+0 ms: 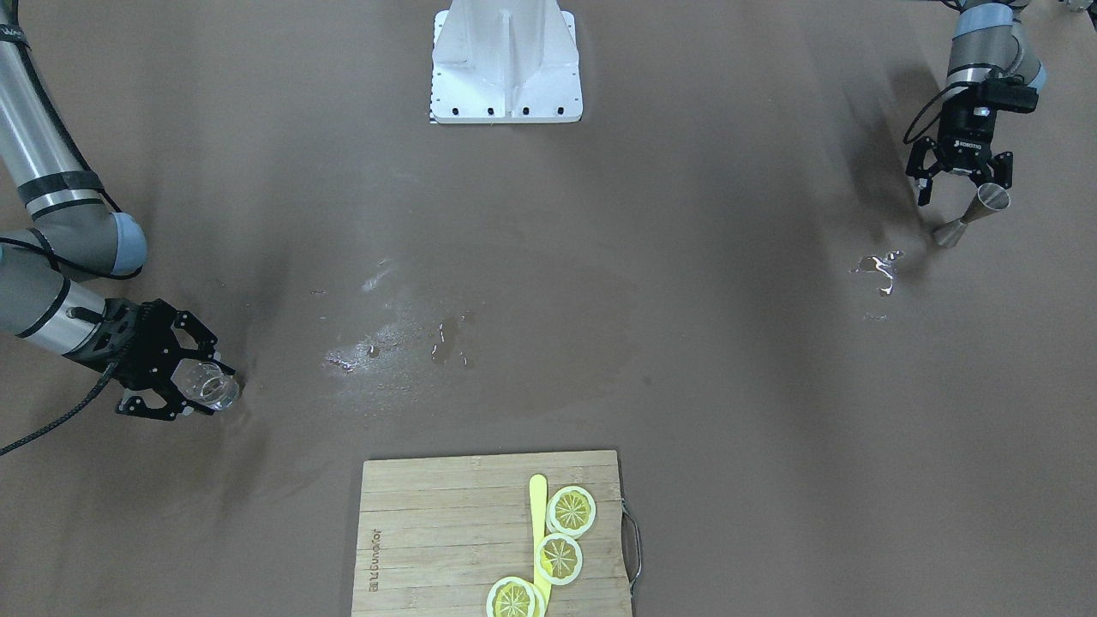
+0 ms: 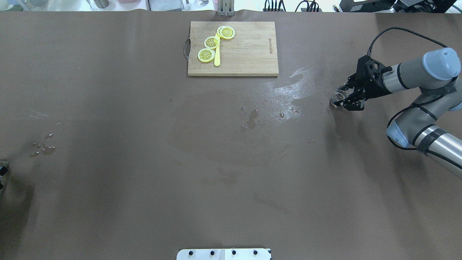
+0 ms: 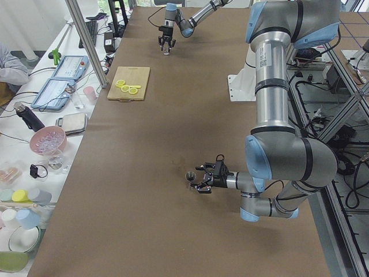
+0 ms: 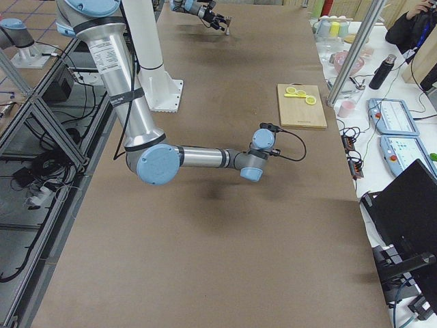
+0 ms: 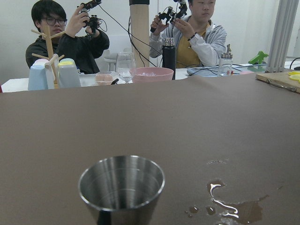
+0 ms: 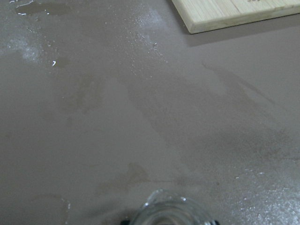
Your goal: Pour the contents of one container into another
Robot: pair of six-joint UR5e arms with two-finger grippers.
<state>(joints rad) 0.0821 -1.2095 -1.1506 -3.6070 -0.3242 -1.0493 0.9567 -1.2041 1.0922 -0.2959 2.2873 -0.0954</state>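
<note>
1. At the table's (image 1: 600, 214) end on the robot's left, the left gripper (image 1: 962, 190) points from the side at the silver jigger (image 1: 973, 216). Its jaws are spread apart. The jigger stands on the table just ahead of the fingertips, ungripped, with its open cup facing up in the left wrist view.
2. The black body of that gripper carries the white word "ROBOTIQ".
3. Just beside the jigger's foot lies a small shiny puddle (image 1: 878, 267).
4. At the opposite end, well apart from the jigger, the right gripper (image 1: 201, 386) reaches in low. Its jaws are closing on the clear glass beaker (image 6: 171, 213), with a black pad at each side of the rim in the right wrist view. I cannot tell whether the beaker holds any liquid.
5. Between the two arms, wet smears and a larger spill (image 1: 450, 338) mark the brown table cover.
6. A bamboo cutting board (image 1: 446, 531) with a metal handle sits at the operators' edge. It holds three lemon slices (image 1: 572, 511) and a yellow stick (image 1: 538, 523). A mark is printed along one short side, its letters too small to read for certain.
7. Beyond the table, in the left wrist view, two people (image 5: 70, 40) hold controllers behind a pink bowl (image 5: 151, 74) and a black bottle (image 5: 169, 57).
</note>
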